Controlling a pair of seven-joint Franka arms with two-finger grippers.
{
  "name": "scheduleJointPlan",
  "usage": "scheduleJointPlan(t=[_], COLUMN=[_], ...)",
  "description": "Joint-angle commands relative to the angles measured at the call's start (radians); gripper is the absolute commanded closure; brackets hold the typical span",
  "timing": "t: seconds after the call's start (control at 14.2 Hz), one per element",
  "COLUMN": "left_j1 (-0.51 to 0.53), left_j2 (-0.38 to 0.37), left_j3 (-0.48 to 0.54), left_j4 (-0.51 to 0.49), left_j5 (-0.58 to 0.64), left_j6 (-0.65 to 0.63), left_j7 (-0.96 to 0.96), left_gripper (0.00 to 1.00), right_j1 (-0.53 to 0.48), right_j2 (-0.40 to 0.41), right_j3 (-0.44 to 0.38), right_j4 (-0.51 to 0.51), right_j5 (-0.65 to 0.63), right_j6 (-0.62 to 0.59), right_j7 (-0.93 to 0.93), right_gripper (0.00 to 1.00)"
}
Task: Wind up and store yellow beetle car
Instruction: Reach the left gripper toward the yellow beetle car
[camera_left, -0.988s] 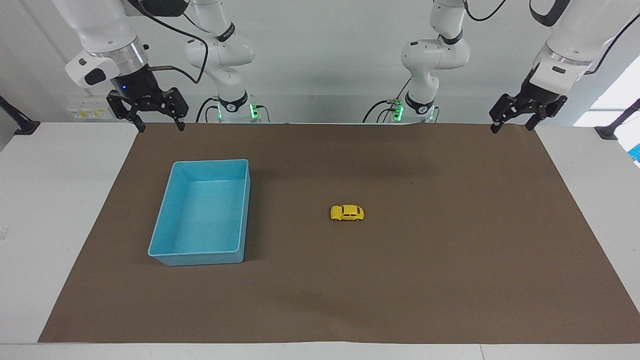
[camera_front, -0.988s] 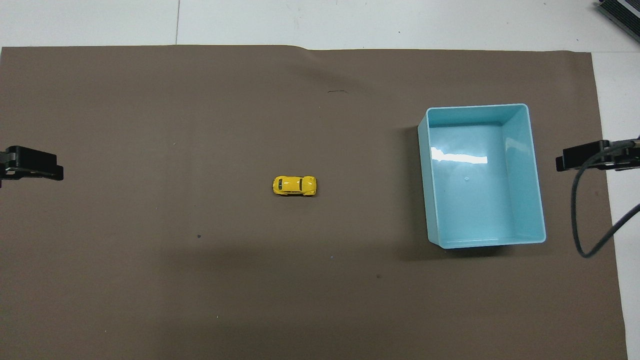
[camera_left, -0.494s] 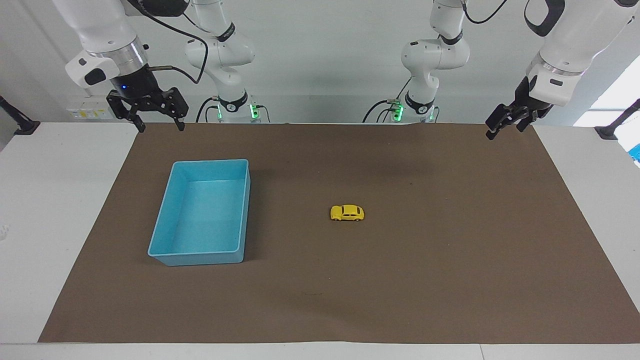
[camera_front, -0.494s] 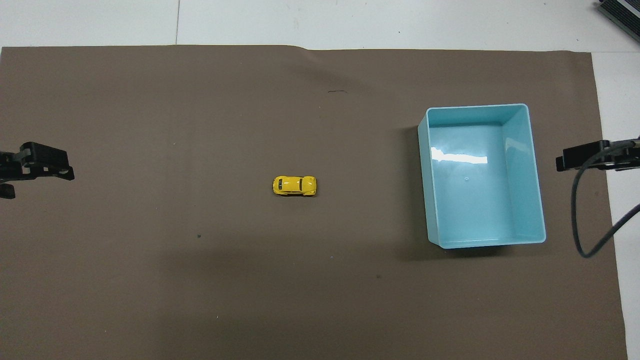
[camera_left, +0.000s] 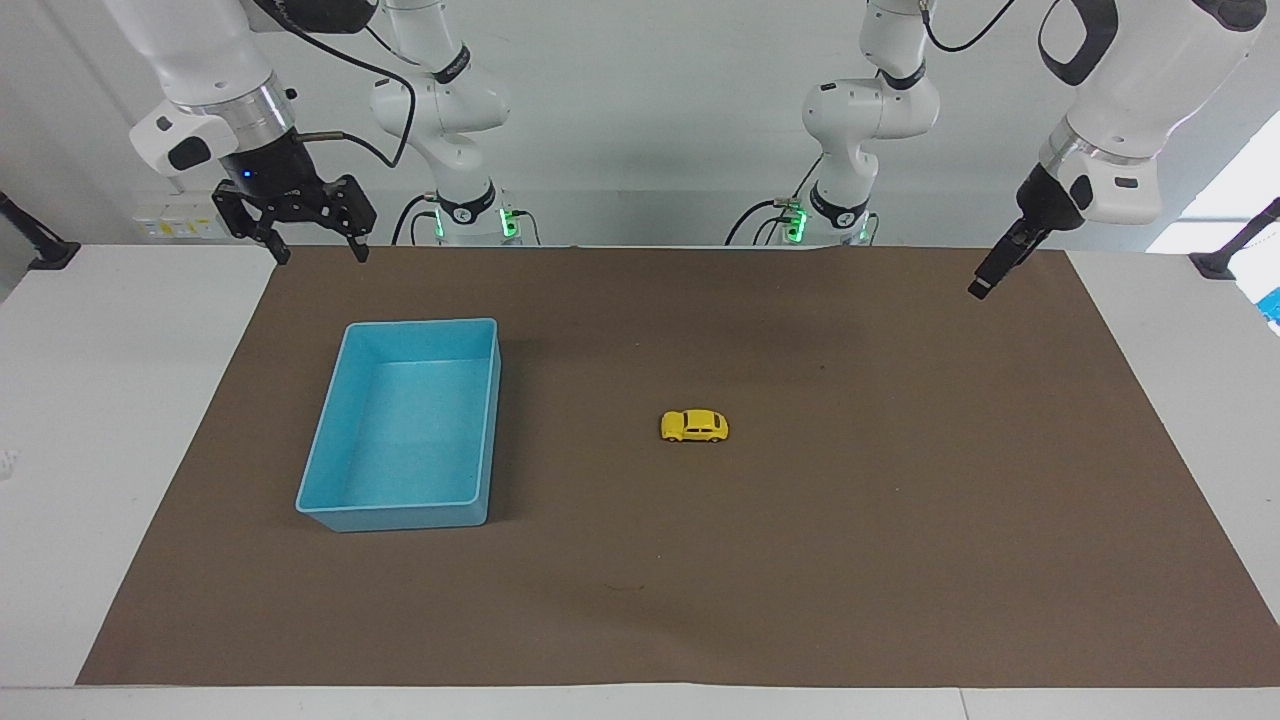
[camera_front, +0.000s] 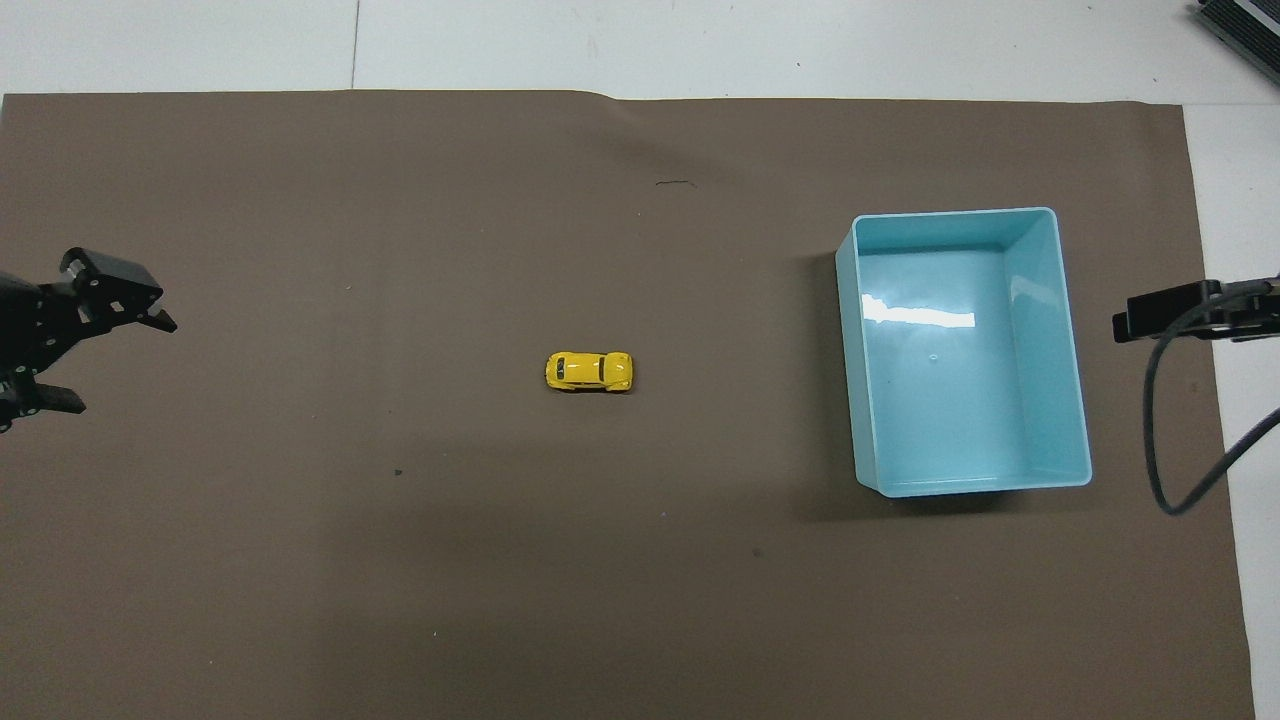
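Yellow beetle car (camera_left: 694, 426) (camera_front: 589, 371) is sitting on its wheels approx. mid-mat, on the brown mat (camera_left: 900, 560) (camera_front: 400, 600) covering the white counter (camera_left: 100, 400) (camera_front: 700, 45); nothing is touching it. Its long axis is lying along the counter's length.

Blue tray (camera_left: 325, 443) (camera_front: 1074, 400) is resting on the mat toward the right arm's end, well apart from the car, w/ nothing inside it.

Left end effector (camera_left: 982, 282) (camera_front: 95, 360) is hanging in the air over the mat edge at the left arm's end, tilted and pointing down toward the mat. In the overhead view its two fingers (camera_front: 150, 315) are standing apart, i.e. released, holding nothing. It is well apart from the car.

Right end effector (camera_left: 318, 250) (camera_front: 1135, 325) is waiting in the air over the mat's edge at the right arm's end, near the tray but not touching it. In the facing view its fingers (camera_left: 359, 247) are spread wide, released and holding nothing.
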Motion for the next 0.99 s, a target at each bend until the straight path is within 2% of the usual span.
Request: scheduleJointPlan(t=[0.0, 0.35, 0.71, 0.92], left_j1=[-0.023, -0.069, -0.116, -0.18], left_j2=[-0.012, -0.009, 0.042, 0.092], left_j3=[0.006, 0.006, 0.004, 0.006], left_j4=[-0.034, -0.086, -0.09, -0.089], left_j5=[-0.011, -0.016, -0.017, -0.016], left_j6=[0.035, 0.129, 0.197, 0.262], left_j7=[-0.154, -0.525, -0.82, -0.935], left_gripper=[0.0, 0.0, 0.0, 0.0], right_j1=[-0.006, -0.007, -0.007, -0.007], right_j2=[-0.005, -0.005, -0.005, -0.005], right_j3=[-0.003, -0.005, -0.005, -0.005], right_j4=[-0.005, -0.005, -0.005, -0.005], right_j5=[0.005, 0.005, 0.005, 0.005], right_j6=[0.0, 0.0, 0.0, 0.0], right_j7=[-0.01, -0.01, -0.005, -0.005], right_gripper=[0.0, 0.0, 0.0, 0.0])
